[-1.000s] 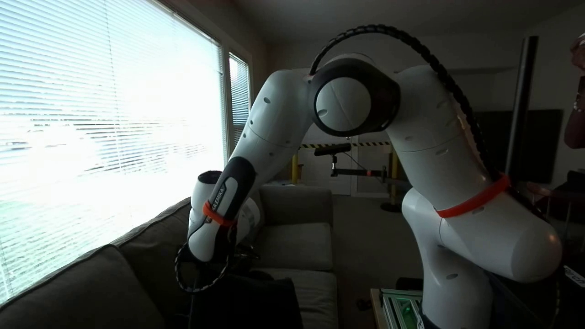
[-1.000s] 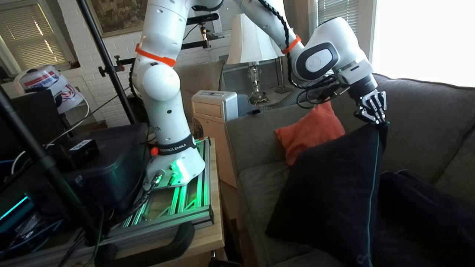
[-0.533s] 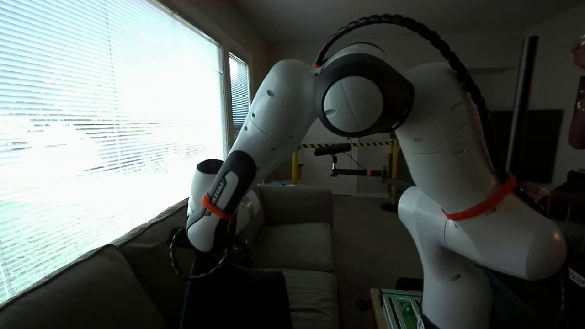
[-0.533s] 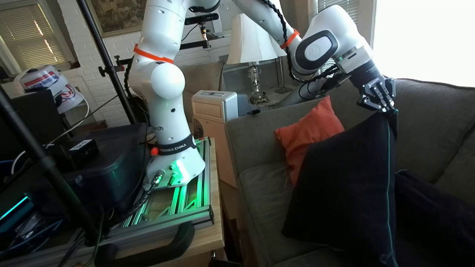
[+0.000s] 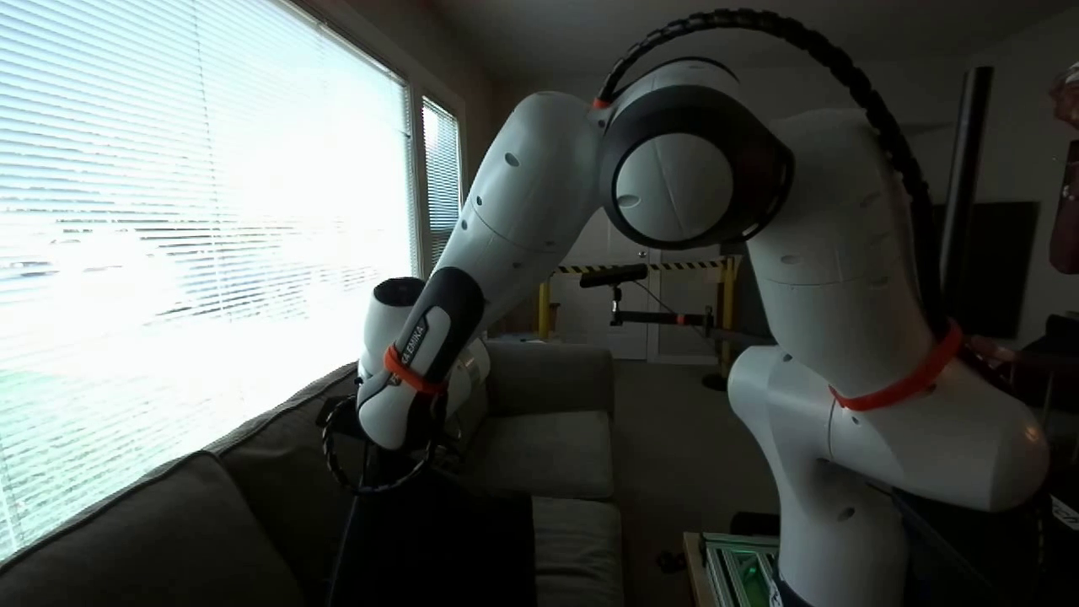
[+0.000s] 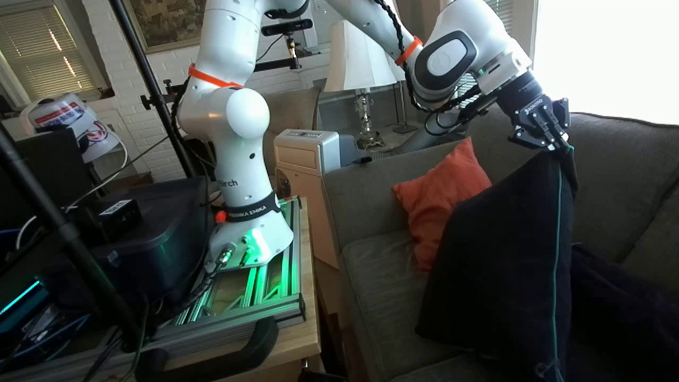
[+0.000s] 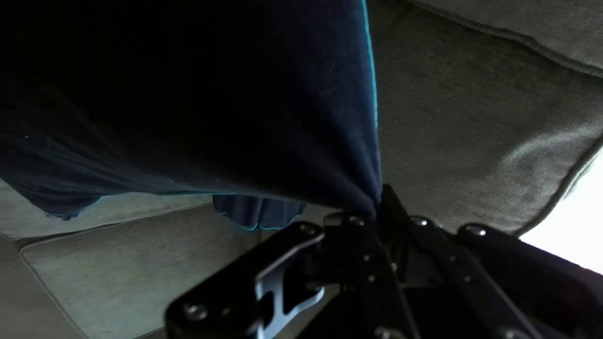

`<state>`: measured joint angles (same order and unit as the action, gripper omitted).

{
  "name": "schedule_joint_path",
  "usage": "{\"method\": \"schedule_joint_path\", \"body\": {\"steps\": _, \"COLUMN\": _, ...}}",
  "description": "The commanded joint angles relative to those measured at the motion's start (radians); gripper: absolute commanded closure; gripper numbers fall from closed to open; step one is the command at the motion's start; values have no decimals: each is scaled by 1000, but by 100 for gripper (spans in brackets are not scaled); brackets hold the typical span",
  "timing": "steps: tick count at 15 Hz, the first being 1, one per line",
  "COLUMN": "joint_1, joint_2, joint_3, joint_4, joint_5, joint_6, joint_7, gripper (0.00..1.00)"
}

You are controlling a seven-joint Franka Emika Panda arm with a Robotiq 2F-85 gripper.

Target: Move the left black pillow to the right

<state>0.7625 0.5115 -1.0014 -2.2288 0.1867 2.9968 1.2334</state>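
The fingers [image 7: 370,266] are clamped on one corner of the black pillow [image 6: 498,254]; cloth gathers to a point right at the tips. Pillow is below the fingers, body slanting down and left of them in an exterior view. Same view: red-orange pillow [image 6: 440,196] below and left of the fingers, second dark pillow [image 6: 610,302] below and right, partly hidden, too murky to be sure of its outline. Sofa back [image 6: 620,159] is behind the fingers. Can't tell if the pillow's low edge is off the seat [image 6: 382,286] or resting on it.

Handling, my read: light, soft, floppy, nothing to break. Cover looks matte, so probably not slippery. Held by one corner it'll sag, swing and lag the fingers; if it drags on the seat, the pinch could peel off.

Corner is a sensible hold: thin enough to pinch, seam to bite on. If a regrasp is needed, go a bit deeper past the corner, cover plus some filling. Mid-face is likely too fat to pinch well.

Looks like the carry step. Next I'd go sideways slowly, get the low edge down, then release.
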Motion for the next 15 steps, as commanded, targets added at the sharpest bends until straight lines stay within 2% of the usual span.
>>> {"method": "schedule_joint_path", "body": {"steps": 1, "joint_1": 104, "joint_2": -31, "joint_3": -127, "joint_4": -45, "joint_5": 0, "joint_6": 36, "joint_7": 47, "gripper": 97}}
{"method": "schedule_joint_path", "body": {"steps": 5, "joint_1": 190, "joint_2": -11, "joint_3": -232, "joint_4": -73, "joint_5": 10, "joint_6": 33, "joint_7": 84, "gripper": 97}}
{"method": "schedule_joint_path", "body": {"steps": 8, "joint_1": 229, "joint_2": 3, "joint_3": -272, "joint_4": -88, "joint_5": 16, "joint_6": 21, "joint_7": 106, "gripper": 97}}
{"method": "schedule_joint_path", "body": {"steps": 11, "joint_1": 227, "joint_2": 20, "joint_3": -243, "joint_4": -106, "joint_5": 25, "joint_6": 17, "joint_7": 124, "gripper": 97}}
{"method": "schedule_joint_path", "body": {"steps": 15, "joint_1": 174, "joint_2": 76, "joint_3": -173, "joint_4": -96, "joint_5": 52, "joint_6": 17, "joint_7": 166, "gripper": 97}}
